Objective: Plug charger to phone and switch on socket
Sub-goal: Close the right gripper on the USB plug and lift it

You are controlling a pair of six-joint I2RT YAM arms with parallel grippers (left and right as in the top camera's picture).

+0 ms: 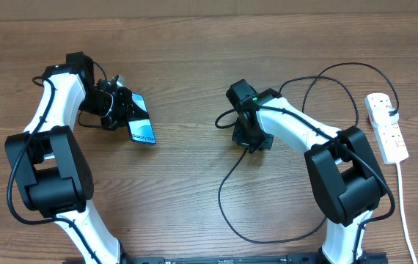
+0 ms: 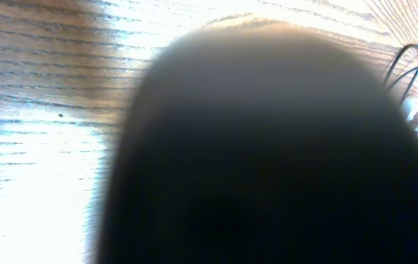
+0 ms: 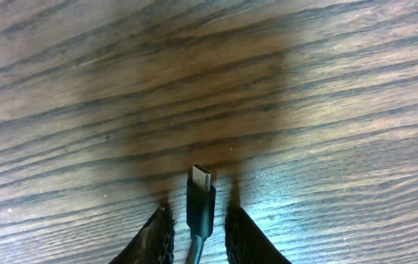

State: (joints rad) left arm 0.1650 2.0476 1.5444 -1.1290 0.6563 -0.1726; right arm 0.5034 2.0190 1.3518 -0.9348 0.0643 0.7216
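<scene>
One line of dark lettering is seen on the light blue screen of the phone (image 1: 141, 129), printed along its lower end. "Galaxy S24" can just be made out, though the letters are very small. Nothing else legible is found in the wrist views.
</scene>
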